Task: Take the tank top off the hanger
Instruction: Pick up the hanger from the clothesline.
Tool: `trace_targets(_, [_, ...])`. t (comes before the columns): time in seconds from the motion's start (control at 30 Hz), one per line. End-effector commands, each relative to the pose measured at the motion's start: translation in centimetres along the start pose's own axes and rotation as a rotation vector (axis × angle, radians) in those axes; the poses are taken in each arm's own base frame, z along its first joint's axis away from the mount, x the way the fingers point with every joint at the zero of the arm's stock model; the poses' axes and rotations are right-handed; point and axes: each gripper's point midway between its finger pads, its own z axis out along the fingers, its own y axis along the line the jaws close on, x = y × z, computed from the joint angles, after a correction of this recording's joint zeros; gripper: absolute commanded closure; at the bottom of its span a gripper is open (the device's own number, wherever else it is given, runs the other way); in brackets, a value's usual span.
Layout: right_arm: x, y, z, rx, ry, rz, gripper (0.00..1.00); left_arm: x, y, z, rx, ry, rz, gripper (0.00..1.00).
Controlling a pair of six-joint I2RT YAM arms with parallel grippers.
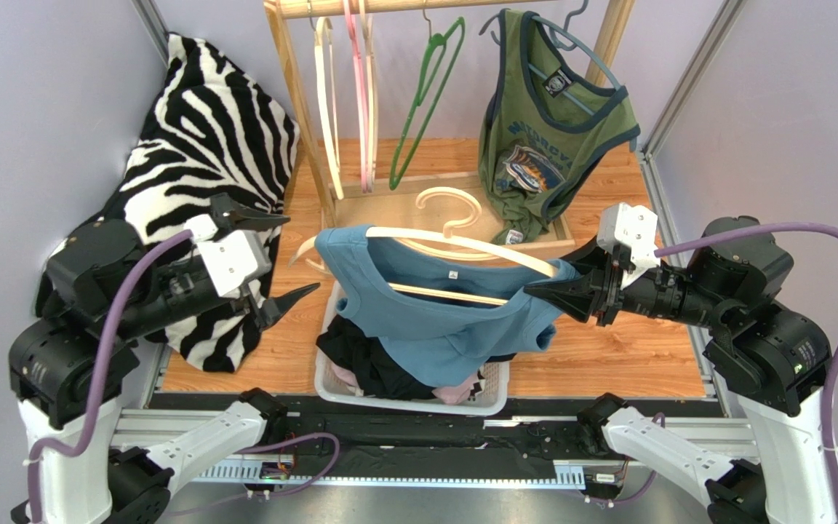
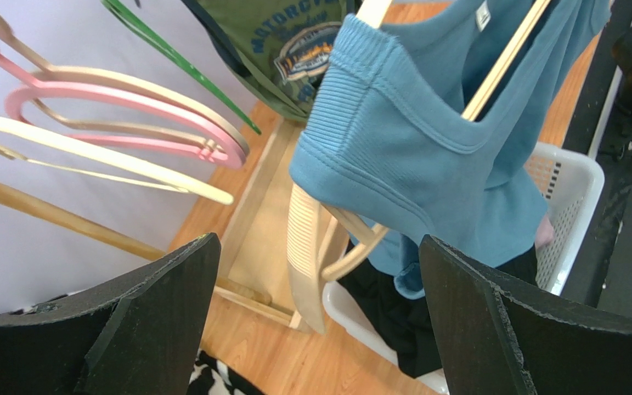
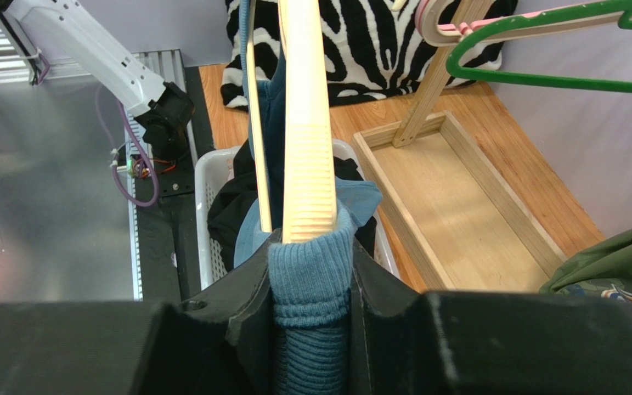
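Behind and left of the left gripper [image 1: 294, 255], a zebra-print cushion [image 1: 210, 120] leans against the wall. That gripper's jaws are spread wide and hold nothing. They face one shoulder of the blue tank top [image 1: 434, 317], near it but apart. The top hangs on a cream hanger [image 1: 478, 249] that spans the space between the two grippers, above a white basket [image 1: 327, 371] of clothes. At the hanger's other end the right gripper [image 1: 549, 278] pinches the top's ribbed strap where it wraps the hanger's tip. Beyond those jaws a green tank top [image 1: 549, 131] hangs on the wooden rack [image 1: 294, 87].
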Motion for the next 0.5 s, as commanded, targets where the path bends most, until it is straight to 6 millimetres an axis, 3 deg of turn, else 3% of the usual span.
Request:
trace_targets(0.0, [-1.5, 1.1, -0.3, -0.060, -0.061, -0.089, 1.00, 1.0, -0.5, 1.4, 0.064, 0.021, 0.022, 0.01])
trace_targets(0.23, [-0.3, 1.2, 0.1, -0.084, -0.026, -0.096, 1.00, 0.7, -1.0, 2.0, 0.121, 0.017, 0.024, 0.01])
trace_targets(0.47, [-1.0, 1.0, 1.1, -0.115, -0.027, -0.110, 1.00, 2.2, -4.9, 2.9, 0.339, 0.023, -0.061, 0.01])
